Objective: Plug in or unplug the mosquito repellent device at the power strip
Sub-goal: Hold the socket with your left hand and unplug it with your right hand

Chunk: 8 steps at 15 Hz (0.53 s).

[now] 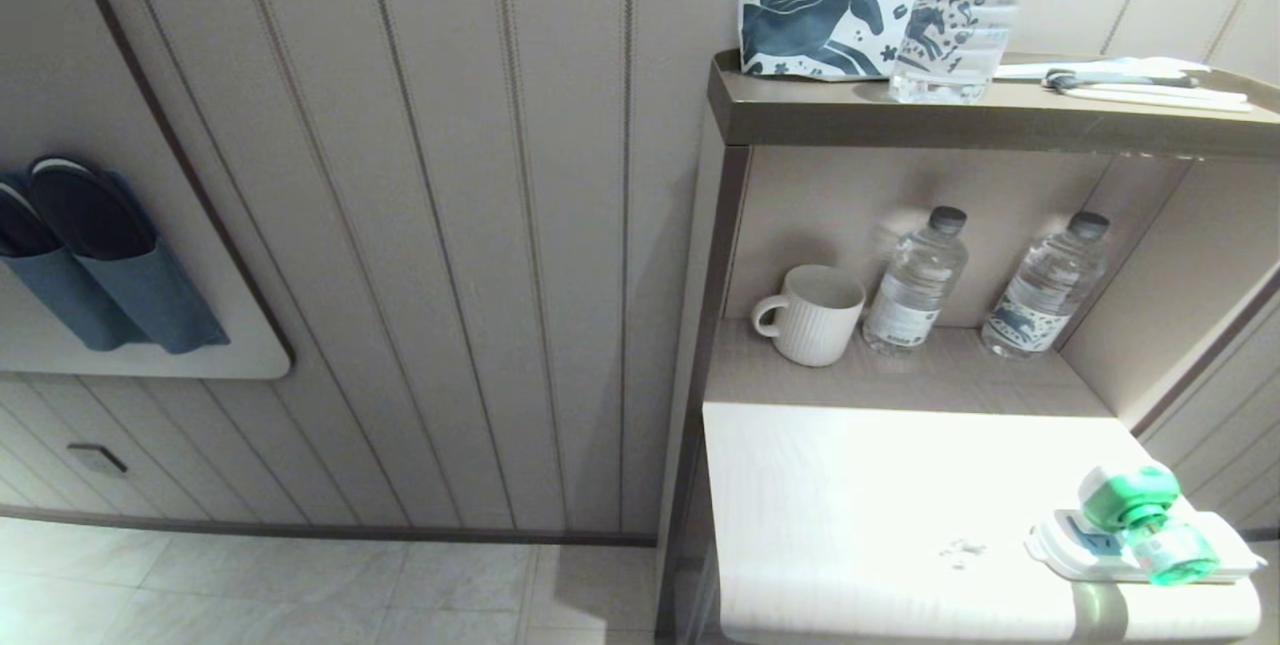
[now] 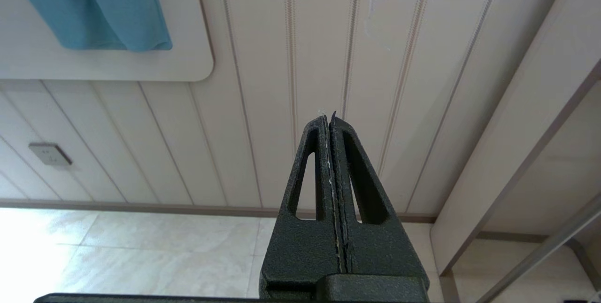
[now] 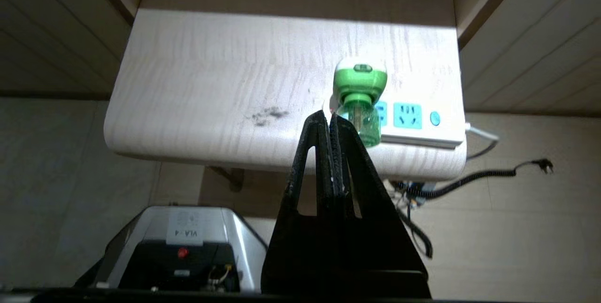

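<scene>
- Nearest the right wrist camera, the right gripper (image 3: 330, 117) is being seen with its fingers pressed together, nothing held; it is being kept off the tabletop edge, short of the device.
- Just beyond its tips, the mosquito repellent device (image 3: 359, 98) is being observed seated in the end socket of the power strip (image 3: 413, 124), green bottle pointing toward the table's front edge. Two blue socket faces and a round button are being left free beside it.
- On the head view, the device (image 1: 1140, 520) and strip (image 1: 1065, 545) are being recorded at the near right corner of the white tabletop (image 1: 850, 485).
- Farther back, a mug (image 1: 812, 313) and two water bottles (image 1: 915, 283) are being noted on the shelf.
- Well apart, the left gripper (image 2: 331, 120) is being held closed and idle, facing the panelled wall.
- Risk, judged: with closed fingers the device would likely be pushed, not grasped; the unanchored strip may be dragged off the edge during a pull.
</scene>
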### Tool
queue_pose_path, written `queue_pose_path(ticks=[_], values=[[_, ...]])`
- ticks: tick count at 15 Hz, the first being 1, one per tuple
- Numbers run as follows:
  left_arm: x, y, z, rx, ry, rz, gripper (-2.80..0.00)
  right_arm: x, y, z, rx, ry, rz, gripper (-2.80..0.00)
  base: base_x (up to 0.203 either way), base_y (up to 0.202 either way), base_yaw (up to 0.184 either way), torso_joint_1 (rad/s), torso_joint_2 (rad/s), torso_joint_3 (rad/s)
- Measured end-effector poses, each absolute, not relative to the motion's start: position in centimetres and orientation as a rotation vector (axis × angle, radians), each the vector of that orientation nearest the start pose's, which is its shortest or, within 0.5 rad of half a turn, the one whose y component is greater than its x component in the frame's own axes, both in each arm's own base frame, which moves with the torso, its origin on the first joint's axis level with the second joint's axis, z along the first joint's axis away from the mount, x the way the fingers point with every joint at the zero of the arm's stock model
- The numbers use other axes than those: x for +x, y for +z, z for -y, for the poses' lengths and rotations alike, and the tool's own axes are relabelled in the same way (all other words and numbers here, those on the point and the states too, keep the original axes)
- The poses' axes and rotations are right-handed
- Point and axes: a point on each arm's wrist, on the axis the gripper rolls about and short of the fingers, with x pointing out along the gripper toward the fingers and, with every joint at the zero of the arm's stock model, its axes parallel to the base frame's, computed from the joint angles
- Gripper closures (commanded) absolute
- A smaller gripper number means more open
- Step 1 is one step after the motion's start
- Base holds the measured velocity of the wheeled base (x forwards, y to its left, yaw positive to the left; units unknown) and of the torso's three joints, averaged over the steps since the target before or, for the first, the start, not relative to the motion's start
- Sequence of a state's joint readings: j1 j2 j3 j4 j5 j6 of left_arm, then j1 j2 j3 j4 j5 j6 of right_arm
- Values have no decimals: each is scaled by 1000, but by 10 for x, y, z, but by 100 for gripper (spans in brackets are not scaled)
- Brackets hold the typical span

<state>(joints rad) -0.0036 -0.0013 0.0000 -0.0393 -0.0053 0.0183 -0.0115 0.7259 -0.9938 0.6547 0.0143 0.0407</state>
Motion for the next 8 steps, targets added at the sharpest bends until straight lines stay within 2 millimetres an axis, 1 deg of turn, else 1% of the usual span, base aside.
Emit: queue_pose_path(ticks=[2,4,8], values=[[-23,79,0,18,-8,40,0,29,287,0,53,-10,-503,0,0,0,0,0,0,0],[-23,79,0,18,-8,41,0,38,289,0,56,-14,-608,0,0,0,0,0,0,0],[-23,79,0,18,-8,40,0,62,281,1,44,-47,-786,0,0,0,0,0,0,0]])
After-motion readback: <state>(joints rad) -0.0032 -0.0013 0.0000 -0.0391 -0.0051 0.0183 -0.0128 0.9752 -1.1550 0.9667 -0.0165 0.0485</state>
